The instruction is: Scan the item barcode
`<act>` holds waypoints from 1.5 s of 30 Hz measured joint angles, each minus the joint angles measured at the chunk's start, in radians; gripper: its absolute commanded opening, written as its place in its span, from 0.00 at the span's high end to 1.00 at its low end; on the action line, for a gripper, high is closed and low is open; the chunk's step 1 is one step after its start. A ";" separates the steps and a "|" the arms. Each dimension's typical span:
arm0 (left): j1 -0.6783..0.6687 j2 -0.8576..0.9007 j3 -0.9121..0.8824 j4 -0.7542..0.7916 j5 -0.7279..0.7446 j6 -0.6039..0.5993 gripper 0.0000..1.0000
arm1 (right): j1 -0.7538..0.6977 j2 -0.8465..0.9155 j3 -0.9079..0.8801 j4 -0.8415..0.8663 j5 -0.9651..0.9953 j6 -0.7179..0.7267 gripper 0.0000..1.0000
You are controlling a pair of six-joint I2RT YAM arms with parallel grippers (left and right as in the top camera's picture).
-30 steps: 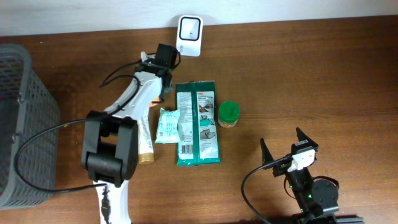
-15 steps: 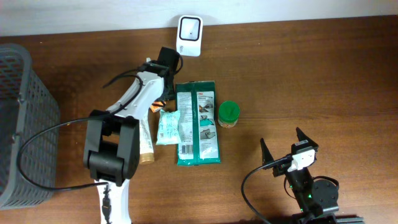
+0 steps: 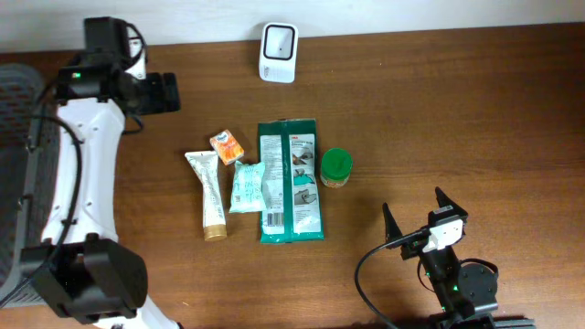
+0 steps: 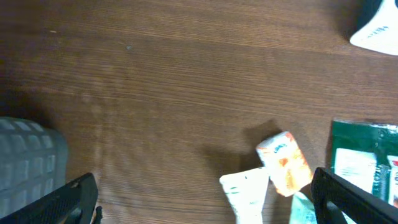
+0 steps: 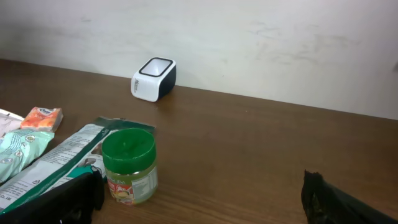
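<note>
The left hand hovers spread and empty beside the basket. The orange packet lies on the counter near the scanner. I'd pinch it by its edges, barcode kept uncovered. The right hand sits spread, empty.

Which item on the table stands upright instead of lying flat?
The small jar with the green lid, beside the big green pack. It stands on its base; the pack, the tube, the orange packet and the pale sachet lie flat.

Green-lidded jar on wooden table, green packet beside it, white scanner farther back
</note>
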 measured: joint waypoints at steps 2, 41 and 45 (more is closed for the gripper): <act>0.032 0.000 0.000 0.000 0.016 0.053 0.01 | 0.000 0.000 0.000 0.000 0.000 -0.001 0.02; 0.063 0.000 0.000 0.000 0.029 0.175 0.01 | 0.000 0.000 0.000 0.000 0.000 0.000 0.02; 0.063 0.000 0.000 0.000 0.029 0.175 0.01 | 0.000 0.000 0.000 0.000 0.000 -0.001 0.02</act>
